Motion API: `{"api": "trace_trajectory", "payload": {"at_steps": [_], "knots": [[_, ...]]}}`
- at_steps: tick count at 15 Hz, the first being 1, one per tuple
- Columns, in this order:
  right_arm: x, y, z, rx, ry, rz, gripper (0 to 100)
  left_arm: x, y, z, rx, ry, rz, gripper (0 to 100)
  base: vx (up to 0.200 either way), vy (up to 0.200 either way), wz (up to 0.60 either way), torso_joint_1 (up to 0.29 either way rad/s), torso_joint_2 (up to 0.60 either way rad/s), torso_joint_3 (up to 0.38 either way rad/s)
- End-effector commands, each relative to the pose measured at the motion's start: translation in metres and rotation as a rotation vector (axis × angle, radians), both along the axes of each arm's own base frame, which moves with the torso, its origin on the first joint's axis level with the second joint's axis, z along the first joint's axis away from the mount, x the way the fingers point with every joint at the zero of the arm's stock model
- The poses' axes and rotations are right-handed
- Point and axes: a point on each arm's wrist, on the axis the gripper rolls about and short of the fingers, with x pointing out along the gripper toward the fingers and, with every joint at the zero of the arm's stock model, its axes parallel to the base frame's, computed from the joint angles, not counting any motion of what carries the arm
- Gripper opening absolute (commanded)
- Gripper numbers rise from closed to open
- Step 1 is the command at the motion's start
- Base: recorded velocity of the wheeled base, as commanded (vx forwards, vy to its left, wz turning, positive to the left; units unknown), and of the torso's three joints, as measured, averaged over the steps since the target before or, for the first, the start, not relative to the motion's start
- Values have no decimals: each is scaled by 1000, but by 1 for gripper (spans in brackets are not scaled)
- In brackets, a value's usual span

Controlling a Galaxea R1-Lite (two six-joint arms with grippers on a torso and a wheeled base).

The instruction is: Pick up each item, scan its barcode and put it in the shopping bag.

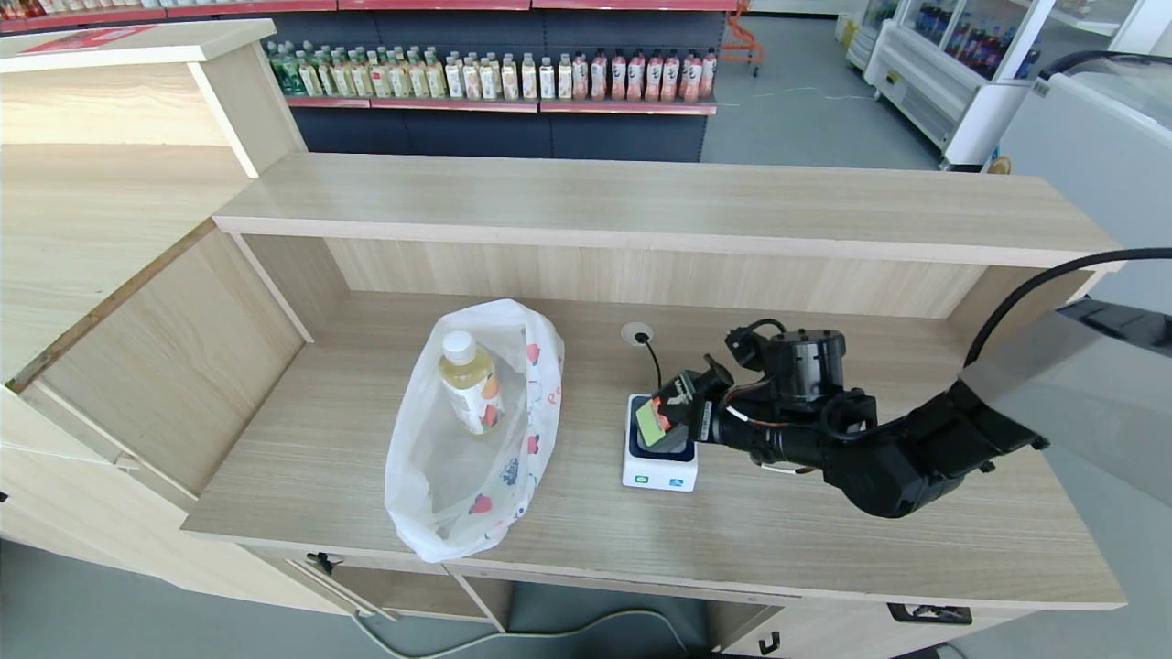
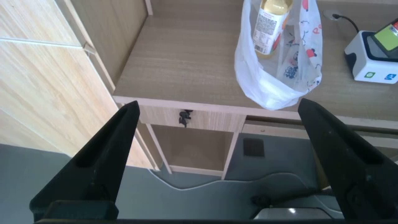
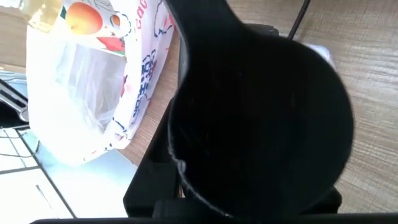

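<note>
Holding the green packet [image 1: 650,424] clenched in my right tool [image 1: 662,417] above the scanner [image 1: 659,474], left tool [image 2: 219,111] released, I feared its tilt could spoil the read.

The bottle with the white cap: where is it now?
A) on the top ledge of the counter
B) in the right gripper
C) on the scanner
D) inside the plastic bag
D: the bottle sits inside the open plastic bag on the counter; the right gripper holds a small green item.
</note>
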Motion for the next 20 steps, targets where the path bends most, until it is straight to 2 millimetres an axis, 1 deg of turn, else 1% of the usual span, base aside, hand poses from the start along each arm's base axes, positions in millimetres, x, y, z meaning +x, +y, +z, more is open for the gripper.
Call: {"api": "trace_trajectory", "payload": {"at_steps": [1,2,4,5,6,8,9,12,16,18,20], "knots": [[-17,-38,50,-73,-171,-28,0,0,0,0,0,0,0,100,0,0,0,0,0,0],[-20,-63,60,-182,-263,-44,0,0,0,0,-2,0,0,100,0,0,0,0,0,0],[-25,-99,83,-275,-380,-109,0,0,0,0,-2,0,0,100,0,0,0,0,0,0],[-27,-108,89,-296,-403,-129,0,0,0,0,-2,0,0,100,0,0,0,0,0,0],[-30,-124,99,-348,-456,-162,0,0,0,0,-2,0,0,100,0,0,0,0,0,0],[-35,-134,108,-364,-483,-191,0,0,0,0,-2,0,0,100,0,0,0,0,0,0],[-41,-138,114,-363,-491,-203,0,0,0,0,-2,1,0,100,0,200,0,-2,-2,7],[-48,-142,119,-363,-472,-197,0,0,0,0,-3,0,0,100,0,200,0,4,1,6],[-57,-137,112,-363,-443,-171,0,0,0,0,-2,0,0,100,0,200,0,5,5,-1],[-61,-125,107,-355,-428,-127,0,0,0,0,-2,0,0,100,0,200,0,7,5,2],[-61,-106,104,-303,-399,-30,0,0,0,0,-2,0,0,100,0,200,0,0,-2,0]]}}
